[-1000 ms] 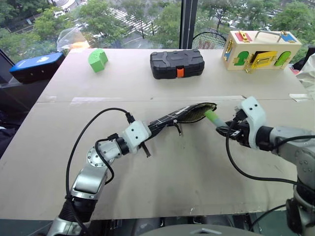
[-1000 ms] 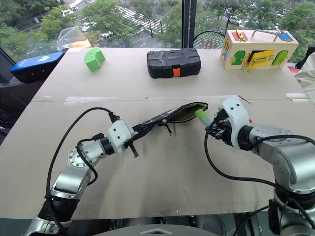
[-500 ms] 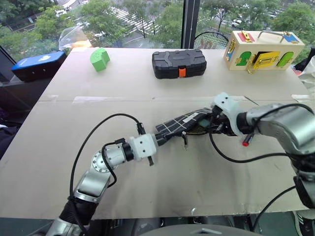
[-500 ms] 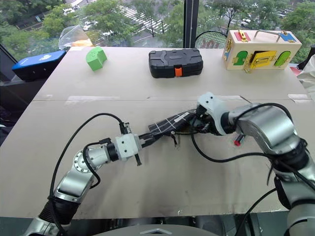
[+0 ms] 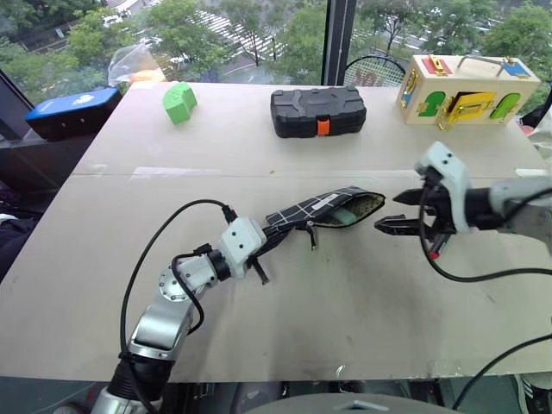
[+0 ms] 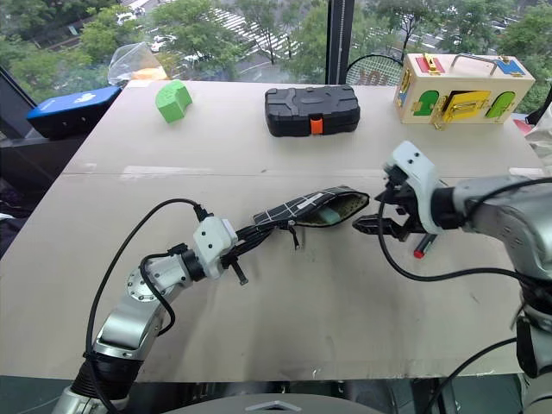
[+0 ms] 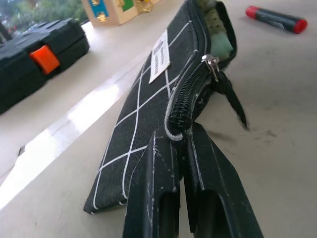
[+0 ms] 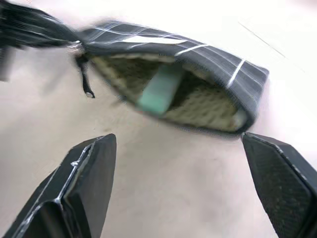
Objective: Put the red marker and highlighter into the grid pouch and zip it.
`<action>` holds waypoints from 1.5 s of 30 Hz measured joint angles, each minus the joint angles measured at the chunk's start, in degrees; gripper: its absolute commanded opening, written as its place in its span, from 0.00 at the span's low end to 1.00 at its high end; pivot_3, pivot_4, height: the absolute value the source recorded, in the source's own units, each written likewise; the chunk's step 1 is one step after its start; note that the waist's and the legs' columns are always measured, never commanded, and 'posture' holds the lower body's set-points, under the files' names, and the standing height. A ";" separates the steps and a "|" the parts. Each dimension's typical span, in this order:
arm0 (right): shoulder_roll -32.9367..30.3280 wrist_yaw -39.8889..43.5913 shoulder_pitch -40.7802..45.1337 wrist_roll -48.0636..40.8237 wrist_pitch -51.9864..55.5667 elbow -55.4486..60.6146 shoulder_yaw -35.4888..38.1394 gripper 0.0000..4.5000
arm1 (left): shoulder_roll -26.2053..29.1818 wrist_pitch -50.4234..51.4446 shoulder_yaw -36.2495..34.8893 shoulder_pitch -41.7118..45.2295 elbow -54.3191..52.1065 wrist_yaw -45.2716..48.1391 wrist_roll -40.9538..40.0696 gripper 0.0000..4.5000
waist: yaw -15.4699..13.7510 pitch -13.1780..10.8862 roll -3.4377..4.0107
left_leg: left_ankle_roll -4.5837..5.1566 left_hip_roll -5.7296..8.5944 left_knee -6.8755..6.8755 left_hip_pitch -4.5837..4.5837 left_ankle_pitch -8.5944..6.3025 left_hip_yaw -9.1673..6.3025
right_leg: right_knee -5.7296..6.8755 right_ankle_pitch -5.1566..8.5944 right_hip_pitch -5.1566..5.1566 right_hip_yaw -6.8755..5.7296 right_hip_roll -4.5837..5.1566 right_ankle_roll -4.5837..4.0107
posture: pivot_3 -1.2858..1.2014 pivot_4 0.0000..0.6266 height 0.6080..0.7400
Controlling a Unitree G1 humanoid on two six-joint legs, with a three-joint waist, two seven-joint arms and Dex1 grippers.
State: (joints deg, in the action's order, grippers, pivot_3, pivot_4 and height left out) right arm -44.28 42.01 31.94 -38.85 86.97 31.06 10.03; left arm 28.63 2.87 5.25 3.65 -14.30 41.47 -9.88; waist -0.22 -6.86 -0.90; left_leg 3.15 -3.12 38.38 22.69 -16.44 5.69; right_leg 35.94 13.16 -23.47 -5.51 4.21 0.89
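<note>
The grid pouch lies mid-table, black with white lines, its mouth gaping toward my right gripper. The highlighter rests inside it, its pale blue-green body visible through the opening. My left gripper is shut on the pouch's zipper end, holding that end slightly raised. My right gripper hangs open and empty a short way to the right of the pouch mouth. The red marker lies on the table beyond the pouch, under my right wrist.
A black hard case with an orange latch, a green block and a wooden latch box stand along the far edge. A blue box sits off the far left corner. The zipper cord dangles from the pouch.
My right gripper pushed the highlighter into the pouch mouth, let go of it, opened wide and drew back to the right. The left gripper kept its hold.
</note>
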 measured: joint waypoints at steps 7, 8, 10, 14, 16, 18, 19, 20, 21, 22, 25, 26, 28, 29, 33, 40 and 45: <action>18.29 -29.17 -14.12 19.10 4.42 3.65 9.19 0.90 | 0.27 1.44 -0.41 0.82 -0.24 0.28 -0.90 0.00 | -0.46 -0.06 0.16 | -0.30 0.11 0.00 0.00 0.19 0.15 | 0.05 0.01 -0.06 0.12 -0.17 0.01 | 0.52 0.24 1.00; 21.58 -32.89 -14.56 21.98 2.41 2.50 9.14 0.90 | 0.37 1.36 -0.38 0.99 -0.21 0.63 -0.82 0.00 | -0.34 -0.03 0.12 | -0.30 0.10 0.02 -0.03 0.19 0.16 | 0.08 0.01 -0.06 0.13 -0.19 0.01 | 0.52 0.24 1.00; 26.24 -38.46 -14.92 26.22 -2.23 -1.57 7.84 0.90 | 0.49 0.49 0.06 1.67 -0.18 1.25 -0.28 0.00 | -0.05 -0.05 0.17 | -0.33 0.10 0.00 -0.07 0.21 0.22 | 0.08 0.01 -0.06 0.10 -0.30 0.02 | 0.52 0.24 1.00; 31.81 -44.09 -15.06 30.28 -9.31 -5.87 6.80 0.73 | 0.80 -0.20 0.06 2.05 -0.16 1.38 0.54 0.00 | 0.27 0.05 0.02 | -0.37 0.05 -0.04 -0.11 0.23 0.22 | 0.07 0.02 -0.05 0.11 -0.43 0.03 | 0.52 0.24 1.00; 34.24 -45.02 -15.17 30.54 -11.03 -6.38 7.06 0.51 | 0.78 -0.20 0.05 2.05 -0.16 1.21 0.65 0.00 | 0.41 0.11 -0.09 | -0.37 0.03 -0.02 -0.14 0.23 0.22 | 0.07 0.02 -0.01 0.12 -0.43 0.03 | 0.52 0.24 1.00; 35.65 -45.03 -15.44 30.39 -11.41 -6.09 7.25 0.29 | 0.78 -0.20 0.05 1.85 -0.22 1.09 0.71 0.00 | 0.37 0.12 -0.10 | -0.36 0.05 0.01 -0.15 0.23 0.23 | 0.07 0.02 0.01 0.14 -0.38 0.03 | 0.52 0.24 1.00; 35.72 -45.02 -15.51 30.33 -11.41 -6.02 7.25 0.21 | 0.78 -0.20 0.05 1.75 -0.22 1.09 0.72 0.00 | 0.34 0.12 -0.10 | -0.36 0.06 0.01 -0.15 0.23 0.23 | 0.07 0.02 0.01 0.14 -0.38 0.03 | 0.52 0.24 1.00; 35.68 -44.94 -15.76 30.22 -11.21 -5.54 7.30 0.12 | 0.78 -0.20 0.05 1.52 -0.27 1.03 0.72 0.00 | 0.16 0.12 -0.10 | -0.36 0.08 0.01 -0.14 0.23 0.22 | 0.07 0.02 0.01 0.13 -0.34 0.02 | 0.52 0.24 1.00; 35.19 -44.68 -16.40 30.10 -10.77 -4.42 7.67 0.06 | 0.78 -0.21 0.01 1.02 -0.51 0.94 0.72 0.00 | -0.07 0.10 -0.07 | -0.35 0.10 0.01 -0.12 0.23 0.21 | 0.06 0.02 0.01 0.13 -0.29 0.02 | 0.52 0.24 1.00; 34.07 -43.95 -17.23 29.86 -9.95 -3.38 8.63 0.05 | 0.78 -0.21 -0.01 0.50 -0.68 0.90 0.72 0.00 | -0.52 0.07 -0.02 | -0.35 0.11 0.00 -0.09 0.22 0.20 | 0.04 0.03 0.00 0.14 -0.28 0.02 | 0.52 0.24 1.00; 26.09 -36.13 -20.51 24.98 -5.29 1.42 10.09 0.05 | 0.84 -0.19 -0.23 0.14 -0.86 0.83 0.71 0.00 | -0.65 -0.01 0.12 | -0.34 0.12 -0.02 0.03 0.22 0.12 | -0.02 0.02 -0.02 0.14 -0.27 0.02 | 0.52 0.24 1.00; 22.84 -32.02 -20.96 22.09 -3.61 3.89 10.57 0.05 | 0.89 -0.20 -0.24 0.14 -0.87 0.82 0.71 0.00 | -0.49 -0.08 0.23 | -0.34 0.12 -0.03 -0.01 0.22 0.15 | -0.03 0.02 -0.03 0.16 -0.28 0.02 | 0.52 0.24 1.00; 11.09 -20.38 -19.79 13.37 -1.90 10.32 8.83 0.05 | 1.06 -0.46 -0.10 0.51 -0.85 1.27 0.74 0.00 | 0.42 -0.18 0.39 | -0.10 0.06 -0.07 -0.09 0.08 0.16 | -0.01 0.02 -0.04 0.22 -0.32 0.02 | 0.52 0.24 1.00; 7.84 -17.47 -18.53 11.38 -2.11 11.76 7.92 0.05 | 1.20 -0.58 -0.09 0.64 -0.85 1.43 0.78 0.00 | 0.77 -0.18 0.37 | -0.07 0.04 -0.13 -0.14 0.06 0.13 | -0.03 0.03 -0.02 0.22 -0.32 0.02 | 0.52 0.24 1.00; -10.45 -5.78 -10.30 7.92 -8.35 13.90 -5.32 0.05 | 1.39 -1.68 0.61 1.09 -0.63 2.68 1.20 0.00 | 1.04 -0.14 0.18 | -0.08 -0.06 -0.16 -0.23 0.04 -0.04 | -0.05 0.14 -0.02 0.14 -0.26 -0.16 | 0.52 0.24 1.00; -16.75 2.24 4.19 18.54 -23.40 5.35 -31.28 0.05 | 1.59 -3.12 2.21 1.91 -0.33 4.03 1.91 0.00 | 0.72 -0.18 0.16 | -0.27 0.06 -0.04 -0.01 0.17 0.03 | -0.09 0.03 -0.06 0.14 -0.18 -0.02 | 0.52 0.24 1.00; -13.41 6.15 13.90 25.95 -27.54 -2.14 -41.52 0.05 | 1.88 -5.29 3.84 0.59 -0.34 4.49 3.67 0.00 | 0.87 -0.18 0.17 | -0.34 0.05 0.00 -0.01 0.21 0.10 | -0.10 0.03 -0.07 0.16 -0.14 -0.01 | 0.52 0.24 1.00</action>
State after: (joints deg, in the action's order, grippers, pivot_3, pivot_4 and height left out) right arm -57.69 48.16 45.84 -12.90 59.43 28.92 -31.48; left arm 30.52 -2.42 9.09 4.24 -14.64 45.97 -6.21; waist 0.65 -7.05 -0.73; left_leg 2.81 -3.07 38.38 22.68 -16.23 5.79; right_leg 35.84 13.18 -23.54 -5.35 4.07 0.89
